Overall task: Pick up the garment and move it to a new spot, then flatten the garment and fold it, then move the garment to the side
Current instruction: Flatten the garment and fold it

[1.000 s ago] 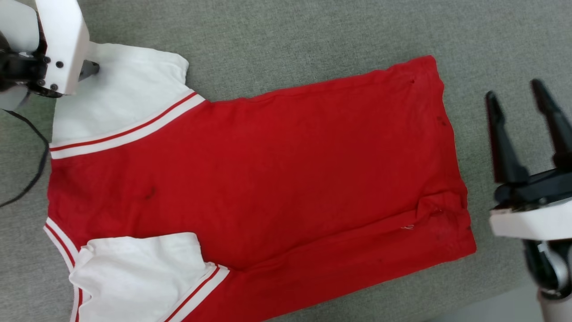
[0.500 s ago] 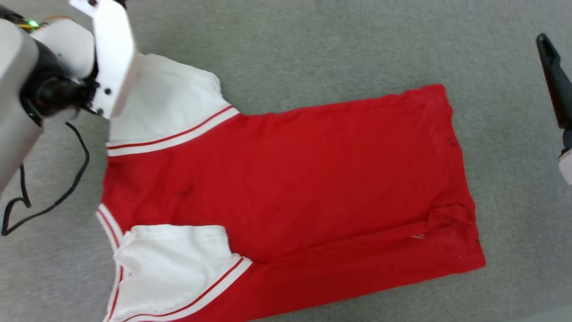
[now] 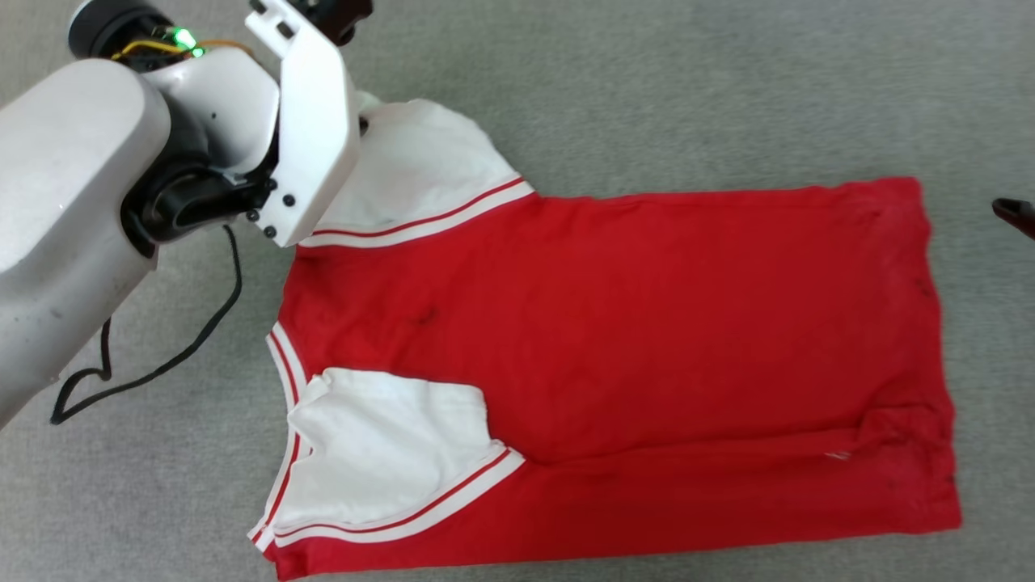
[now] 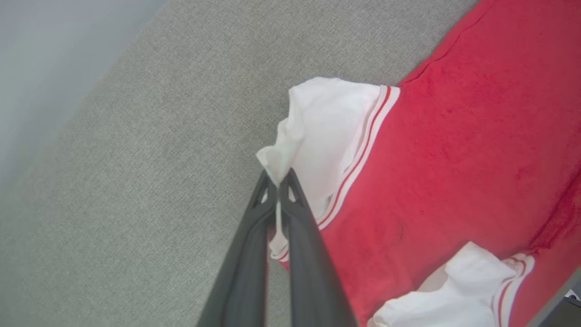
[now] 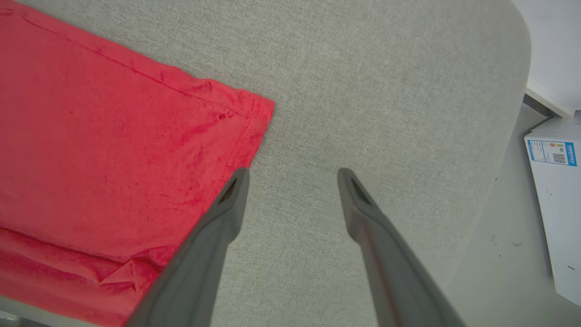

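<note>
The garment (image 3: 614, 323), a red T-shirt with white sleeves, lies spread flat on the grey surface, collar to the left and hem to the right. My left gripper (image 4: 278, 175) is shut on the outer edge of the far white sleeve (image 4: 327, 131), whose pinched corner stands slightly raised. In the head view the left wrist housing (image 3: 311, 137) covers that sleeve's (image 3: 420, 170) edge. The near sleeve (image 3: 388, 453) lies folded onto the body. My right gripper (image 5: 292, 175) is open and holds nothing, hovering just beside the hem corner (image 5: 258, 113); one fingertip (image 3: 1015, 214) shows at the head view's right edge.
A black cable (image 3: 162, 364) trails over the grey fabric surface (image 3: 647, 97) left of the shirt. The surface's rounded edge (image 5: 513, 113) lies to the right of my right gripper, with a white box (image 5: 553, 195) on the floor beyond it.
My left gripper has shut on the far sleeve's edge. The head camera has shifted, so the shirt sits further right in view and the right gripper has slid almost out of frame.
</note>
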Robot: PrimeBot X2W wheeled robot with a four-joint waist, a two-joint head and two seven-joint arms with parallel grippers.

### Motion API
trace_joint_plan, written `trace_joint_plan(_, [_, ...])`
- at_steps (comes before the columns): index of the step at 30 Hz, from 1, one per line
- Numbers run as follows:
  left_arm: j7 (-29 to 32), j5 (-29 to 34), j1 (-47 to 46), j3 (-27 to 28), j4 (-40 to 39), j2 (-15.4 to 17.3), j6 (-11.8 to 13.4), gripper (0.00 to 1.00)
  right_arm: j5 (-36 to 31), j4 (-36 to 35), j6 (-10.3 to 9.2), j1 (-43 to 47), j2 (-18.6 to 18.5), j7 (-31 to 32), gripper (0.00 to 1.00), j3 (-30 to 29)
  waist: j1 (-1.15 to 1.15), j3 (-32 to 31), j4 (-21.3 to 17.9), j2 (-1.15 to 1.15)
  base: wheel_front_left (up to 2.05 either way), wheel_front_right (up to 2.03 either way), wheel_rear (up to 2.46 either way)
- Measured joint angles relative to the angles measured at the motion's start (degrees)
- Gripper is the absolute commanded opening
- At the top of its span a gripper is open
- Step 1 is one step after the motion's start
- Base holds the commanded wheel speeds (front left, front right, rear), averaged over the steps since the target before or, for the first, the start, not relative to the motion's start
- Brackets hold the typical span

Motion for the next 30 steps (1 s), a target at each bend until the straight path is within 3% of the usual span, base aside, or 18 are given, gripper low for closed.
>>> trace_joint_plan(6, [-1.1,0.9,-2.1,-0.1,-2.1,-0.4,0.0,0.0,0.8,5.3,0.0,-3.4,1.7,3.9,1.0,1.8,0.0,3.2,2.4,0.0,0.0,0.0,0.0])
trace_joint_plan(12, [-2.3,1.4,-3.2,-0.8,-3.0,-0.5,0.0,0.0,0.1,9.5,-0.01,-4.3,5.1,1.9,1.0,5.0,0.0,6.5,4.4,0.0,0.0,0.0,0.0])
trace_joint_plan(18, [-3.6,1.3,-3.4,-1.9,-2.6,-0.4,-0.1,0.0,0.9,12.3,-0.01,-5.1,5.3,-1.2,1.0,7.8,-0.01,7.8,4.9,0.0,0.0,0.0,0.0])
trace_joint_plan(19, [-3.8,1.2,-3.4,-2.1,-2.5,-0.4,-0.1,0.0,1.1,12.8,-0.01,-5.2,5.4,-2.2,0.35,8.2,-0.01,7.8,4.8,0.0,0.0,0.0,0.0])
trace_joint_plan(20, [-4.1,1.2,-3.4,-2.4,-2.3,-0.4,-0.1,0.0,1.2,13.1,-0.01,-5.2,5.4,-3.5,0.0,8.8,-0.01,7.6,4.7,0.0,0.0,0.0,0.0])
trace_joint_plan(30, [-8.3,-1.3,-0.9,-4.2,-2.2,2.2,-0.1,0.0,2.9,12.3,0.0,-5.5,4.3,-16.0,0.0,15.5,0.0,1.6,3.4,0.0,0.0,0.0,0.0])
